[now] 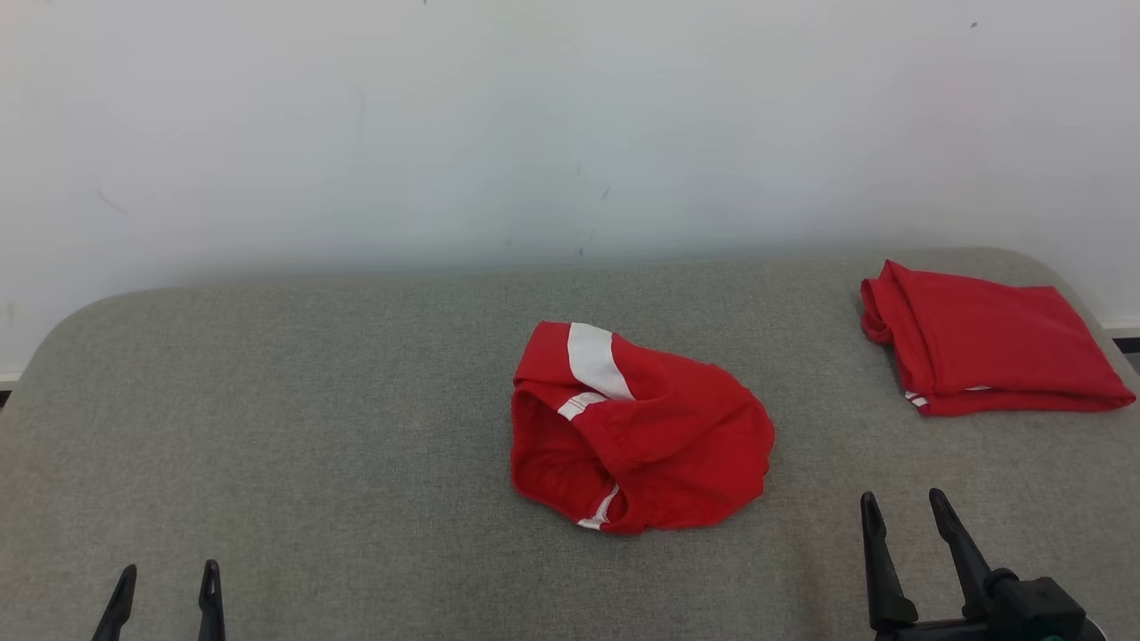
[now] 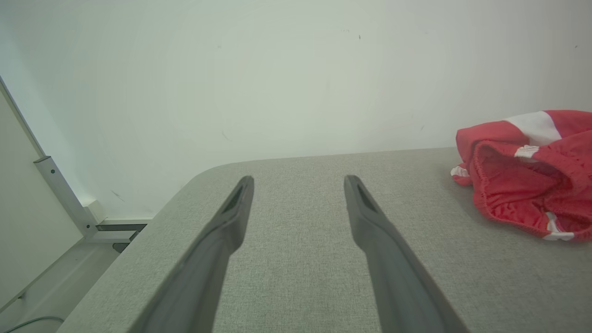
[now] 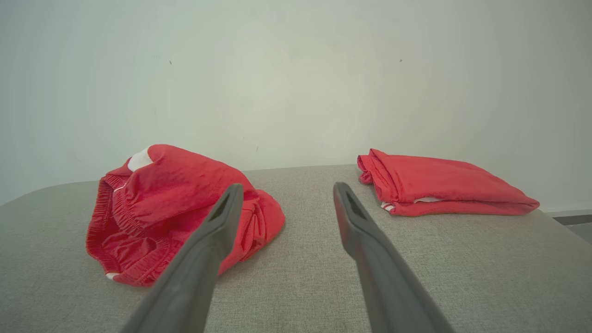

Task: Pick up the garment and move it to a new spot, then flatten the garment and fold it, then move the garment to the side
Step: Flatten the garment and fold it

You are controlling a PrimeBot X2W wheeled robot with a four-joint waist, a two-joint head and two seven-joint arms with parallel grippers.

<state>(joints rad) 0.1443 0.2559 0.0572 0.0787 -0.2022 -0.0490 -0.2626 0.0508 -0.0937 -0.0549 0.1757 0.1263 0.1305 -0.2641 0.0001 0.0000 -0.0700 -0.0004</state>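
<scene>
Head view centre is occupied by the crumpled red garment (image 1: 637, 432) on the grey table (image 1: 312, 401), while the left gripper (image 1: 172, 570) and right gripper (image 1: 901, 499) are held spread and empty at the bottom corners, seemingly readied for pickup.

Left gripper (image 1: 166, 592) and right gripper (image 1: 902, 514) both hang spread wide, holding nothing.
</scene>
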